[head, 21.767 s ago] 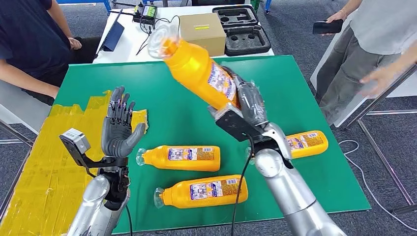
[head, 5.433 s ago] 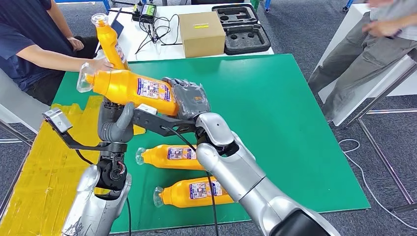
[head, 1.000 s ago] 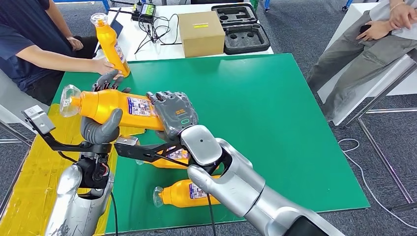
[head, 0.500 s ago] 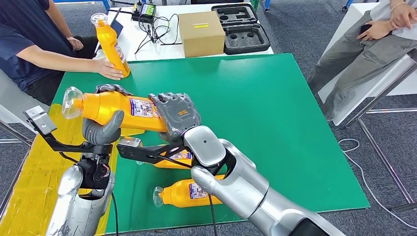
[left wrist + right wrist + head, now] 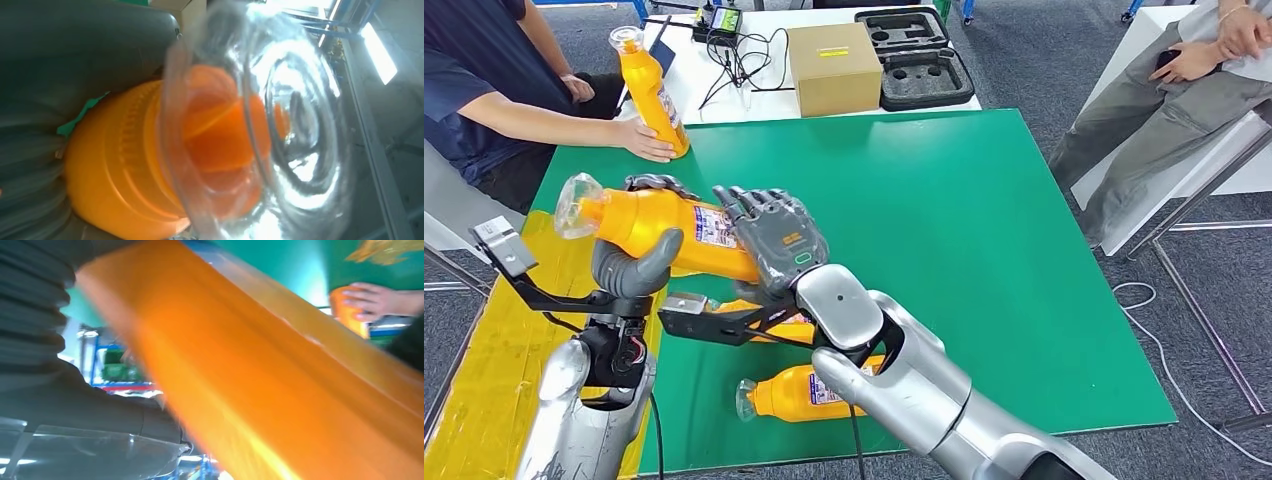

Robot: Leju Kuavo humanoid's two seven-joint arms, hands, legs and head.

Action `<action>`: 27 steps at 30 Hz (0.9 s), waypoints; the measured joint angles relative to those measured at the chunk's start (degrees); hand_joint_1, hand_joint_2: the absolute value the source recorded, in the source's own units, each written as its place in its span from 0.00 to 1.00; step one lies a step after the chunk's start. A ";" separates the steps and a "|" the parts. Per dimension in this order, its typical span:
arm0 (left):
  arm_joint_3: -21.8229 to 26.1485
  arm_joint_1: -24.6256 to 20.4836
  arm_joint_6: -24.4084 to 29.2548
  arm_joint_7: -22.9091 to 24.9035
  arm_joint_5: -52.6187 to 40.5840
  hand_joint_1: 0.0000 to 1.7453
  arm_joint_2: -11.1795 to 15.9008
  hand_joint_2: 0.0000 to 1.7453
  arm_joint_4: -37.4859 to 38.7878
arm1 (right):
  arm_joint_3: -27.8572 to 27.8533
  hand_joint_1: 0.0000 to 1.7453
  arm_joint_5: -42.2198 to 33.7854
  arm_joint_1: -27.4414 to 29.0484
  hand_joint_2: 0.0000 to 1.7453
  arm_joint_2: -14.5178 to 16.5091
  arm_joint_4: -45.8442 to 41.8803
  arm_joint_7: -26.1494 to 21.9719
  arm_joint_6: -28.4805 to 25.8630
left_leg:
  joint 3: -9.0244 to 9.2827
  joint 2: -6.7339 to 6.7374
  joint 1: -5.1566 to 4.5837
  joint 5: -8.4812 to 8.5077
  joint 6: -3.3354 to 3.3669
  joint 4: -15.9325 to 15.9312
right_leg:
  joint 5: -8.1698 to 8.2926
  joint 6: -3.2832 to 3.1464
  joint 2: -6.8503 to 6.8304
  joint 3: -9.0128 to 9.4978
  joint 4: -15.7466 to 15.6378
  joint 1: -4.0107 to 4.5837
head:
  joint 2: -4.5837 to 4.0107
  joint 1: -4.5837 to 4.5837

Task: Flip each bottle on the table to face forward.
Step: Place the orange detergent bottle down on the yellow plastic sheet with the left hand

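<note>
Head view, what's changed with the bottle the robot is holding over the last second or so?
The right hand has opened its fingers off the raised bottle, leaving the left hand gripping it near the neck; the bottle has barely moved. The two bottles lying on the green table and the upright bottle under the person's hand are unchanged.

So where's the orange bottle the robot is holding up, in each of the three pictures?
Head view: the held bottle lies left of centre, clear cap pointing left, left hand gripping it, right hand at its base.
Left wrist view: its cap end is close up, mid-frame.
Right wrist view: its orange body crosses the frame as a diagonal.
Shared landmark: the green mat.
</note>
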 joint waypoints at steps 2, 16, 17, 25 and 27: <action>0.01 0.00 -0.01 -0.05 0.02 1.00 0.01 1.00 -0.01 | -0.07 0.00 0.01 0.42 0.00 -0.05 -0.62 -0.27 -0.20 | 0.00 0.01 0.00 0.00 0.00 0.00 | 0.00 0.00 0.00 0.00 0.00 0.00 | 0.00 -0.01; 0.06 -0.04 0.16 -0.46 0.16 1.00 0.05 1.00 -0.03 | -0.57 0.00 -0.73 1.80 0.00 -0.23 -2.92 -1.43 -1.67 | 0.00 0.00 0.00 0.00 0.00 0.00 | 0.00 0.00 0.00 0.00 0.00 0.00 | 0.00 0.00; 0.11 -0.05 0.19 -0.53 0.21 1.00 0.08 1.00 -0.03 | -0.71 0.00 -0.76 2.00 0.00 -0.35 -3.34 -1.54 -1.77 | 0.00 0.00 0.00 0.00 0.00 0.00 | 0.00 0.00 0.00 0.00 0.00 0.00 | 0.00 0.00; 0.26 0.33 0.15 -1.00 0.59 1.00 0.14 1.00 -0.03 | -1.50 0.00 -0.37 3.43 0.00 -1.71 -5.28 -1.89 -1.92 | 0.00 0.00 0.00 0.00 0.00 0.00 | 0.00 0.00 0.00 0.01 0.00 0.00 | 0.00 0.01; 0.45 0.41 0.39 -1.31 0.46 1.00 0.21 1.00 -0.03 | -1.69 0.00 -0.17 3.80 0.00 -2.10 -5.74 -1.92 -1.99 | 0.00 -0.01 0.00 0.00 0.00 0.00 | 0.00 0.00 0.00 0.01 0.00 0.00 | 0.00 0.00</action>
